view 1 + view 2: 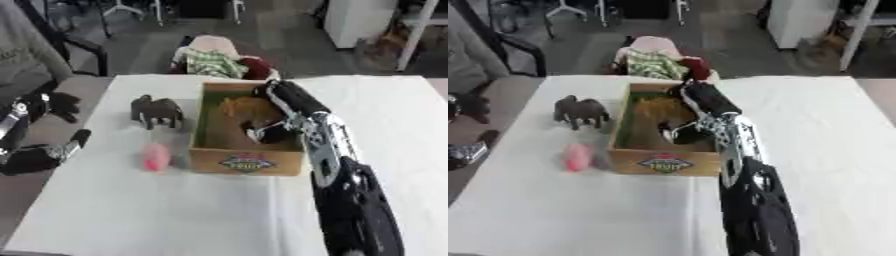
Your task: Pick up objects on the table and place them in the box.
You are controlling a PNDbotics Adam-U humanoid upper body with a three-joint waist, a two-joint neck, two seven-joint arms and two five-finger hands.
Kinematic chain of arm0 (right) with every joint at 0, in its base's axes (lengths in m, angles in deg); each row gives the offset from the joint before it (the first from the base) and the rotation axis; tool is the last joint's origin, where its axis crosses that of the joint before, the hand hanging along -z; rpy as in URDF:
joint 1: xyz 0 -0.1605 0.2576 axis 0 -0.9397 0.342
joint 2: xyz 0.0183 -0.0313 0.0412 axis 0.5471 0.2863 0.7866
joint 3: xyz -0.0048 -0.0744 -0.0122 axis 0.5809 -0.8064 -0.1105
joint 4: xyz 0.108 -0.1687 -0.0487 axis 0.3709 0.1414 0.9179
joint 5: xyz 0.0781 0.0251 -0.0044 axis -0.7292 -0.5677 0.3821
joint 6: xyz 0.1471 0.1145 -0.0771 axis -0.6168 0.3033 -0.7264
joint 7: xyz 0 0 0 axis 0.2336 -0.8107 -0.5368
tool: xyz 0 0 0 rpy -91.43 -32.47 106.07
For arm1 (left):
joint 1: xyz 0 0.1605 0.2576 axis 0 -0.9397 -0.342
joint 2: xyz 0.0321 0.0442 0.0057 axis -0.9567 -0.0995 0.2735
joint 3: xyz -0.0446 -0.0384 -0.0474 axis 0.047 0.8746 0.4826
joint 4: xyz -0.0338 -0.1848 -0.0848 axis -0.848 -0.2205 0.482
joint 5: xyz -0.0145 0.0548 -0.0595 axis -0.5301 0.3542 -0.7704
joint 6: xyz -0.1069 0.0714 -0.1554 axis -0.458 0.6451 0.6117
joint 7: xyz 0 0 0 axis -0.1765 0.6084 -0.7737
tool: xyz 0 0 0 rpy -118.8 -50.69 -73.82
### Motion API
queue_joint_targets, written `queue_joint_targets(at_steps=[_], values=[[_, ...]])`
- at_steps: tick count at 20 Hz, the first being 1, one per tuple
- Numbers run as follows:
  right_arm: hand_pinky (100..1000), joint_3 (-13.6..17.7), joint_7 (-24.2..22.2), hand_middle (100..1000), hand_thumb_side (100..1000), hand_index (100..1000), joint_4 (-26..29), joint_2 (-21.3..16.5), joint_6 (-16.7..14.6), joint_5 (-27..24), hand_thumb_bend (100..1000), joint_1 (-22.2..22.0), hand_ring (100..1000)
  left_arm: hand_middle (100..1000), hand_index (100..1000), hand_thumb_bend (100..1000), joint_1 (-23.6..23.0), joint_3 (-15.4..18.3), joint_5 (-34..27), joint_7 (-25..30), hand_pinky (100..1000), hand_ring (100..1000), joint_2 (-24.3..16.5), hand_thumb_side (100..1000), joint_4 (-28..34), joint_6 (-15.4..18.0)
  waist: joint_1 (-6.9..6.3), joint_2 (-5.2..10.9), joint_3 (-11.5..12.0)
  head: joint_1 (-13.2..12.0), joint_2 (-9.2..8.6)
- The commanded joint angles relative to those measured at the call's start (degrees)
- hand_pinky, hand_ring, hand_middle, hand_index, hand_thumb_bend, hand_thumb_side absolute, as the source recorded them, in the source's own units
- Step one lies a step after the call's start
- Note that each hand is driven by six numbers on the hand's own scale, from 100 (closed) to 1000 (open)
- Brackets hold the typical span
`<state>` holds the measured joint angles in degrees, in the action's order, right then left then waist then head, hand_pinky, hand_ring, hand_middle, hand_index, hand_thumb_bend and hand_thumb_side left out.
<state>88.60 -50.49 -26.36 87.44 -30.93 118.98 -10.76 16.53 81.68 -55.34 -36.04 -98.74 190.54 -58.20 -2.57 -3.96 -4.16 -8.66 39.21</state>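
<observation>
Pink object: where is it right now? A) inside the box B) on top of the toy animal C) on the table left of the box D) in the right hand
C: the pink object lies on the white table just left of the box, in front of the dark toy animal; the right hand is above the box.

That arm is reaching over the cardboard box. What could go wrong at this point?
Two things, probably. The right hand is above the box, putting in an orange-brown thing; going down, it might snag that on the rim or drag the box. And the dark toy animal and pink object lie close by the box's left wall, so a shifted box could knock them.
</observation>
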Motion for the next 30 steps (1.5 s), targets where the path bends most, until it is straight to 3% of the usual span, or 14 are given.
queue_joint_targets(at_steps=[1, 7, 13, 21, 30], values=[[153, -0.3, -0.5, 334, 152, 551, 2.6, 2.9, -0.4, 3.5, 156, -0.5, 274, 610, 768, 329, 0.8, 0.4, -0.5, 0.1, 851, 615, -1.0, 125, 1.0, 0.1, -0.35, 0.41, 0.2, 0.2, -0.79], [171, 0.2, 1.2, 347, 152, 563, 3.9, 5.0, -1.0, 9.0, 166, -2.8, 293, 610, 768, 328, 0.9, 0.4, -0.5, 0.2, 851, 615, -0.9, 126, 1.0, 0.0, -0.43, 0.20, 0.3, 0.0, -0.94], [173, 1.0, 3.4, 348, 124, 566, 5.6, 5.7, -0.8, 9.6, 164, -1.3, 297, 610, 768, 325, 0.9, 0.3, -0.4, 0.3, 851, 615, -0.8, 127, 0.9, 0.0, -0.48, 0.15, 0.4, 0.1, -0.98], [183, 2.7, 3.3, 358, 106, 571, 8.8, 5.6, 1.2, 8.5, 185, 1.8, 306, 610, 768, 324, 1.1, 0.2, -0.5, 0.4, 850, 615, -0.8, 127, 0.9, 0.1, -0.48, -0.05, 1.0, 0.5, -1.41], [231, 5.9, 6.0, 400, 103, 610, 14.4, 7.0, 4.2, 15.1, 189, -0.1, 354, 610, 768, 323, 1.7, 0.1, -0.6, 0.6, 850, 615, -0.5, 128, 1.2, 0.2, -0.82, -0.72, 2.1, 1.6, -2.58]])
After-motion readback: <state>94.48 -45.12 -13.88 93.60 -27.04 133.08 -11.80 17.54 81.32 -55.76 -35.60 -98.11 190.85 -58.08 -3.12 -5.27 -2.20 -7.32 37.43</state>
